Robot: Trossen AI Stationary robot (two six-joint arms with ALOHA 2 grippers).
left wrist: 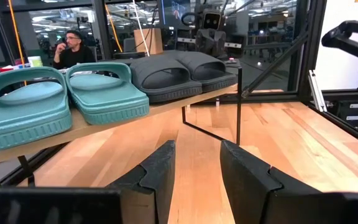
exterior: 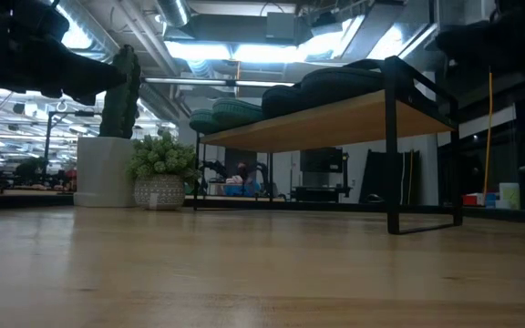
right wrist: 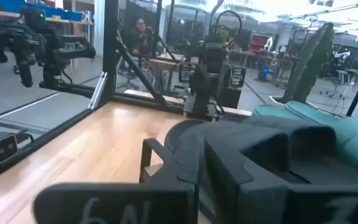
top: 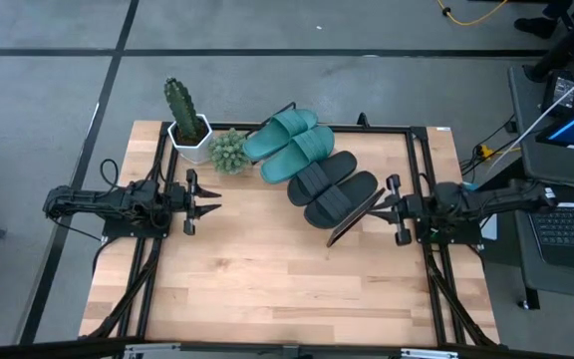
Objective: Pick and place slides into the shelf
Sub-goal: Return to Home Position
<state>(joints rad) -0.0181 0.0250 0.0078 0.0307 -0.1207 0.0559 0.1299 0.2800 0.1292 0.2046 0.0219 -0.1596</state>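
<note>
All four slides lie side by side on the slanted light-wood shelf [exterior: 335,118] with its thin black frame. The smooth moulded teal pair [top: 292,143] is toward the far edge of the plank tabletop [top: 267,289]. The matte black pair [top: 332,189] is nearer my right gripper [top: 379,209], just beside the shelf's end; that gripper is shut. My left gripper [left wrist: 196,155] hovers farther off, partly open and empty. The row runs diagonally toward my right arm, so I judge it should back straight away.
</note>
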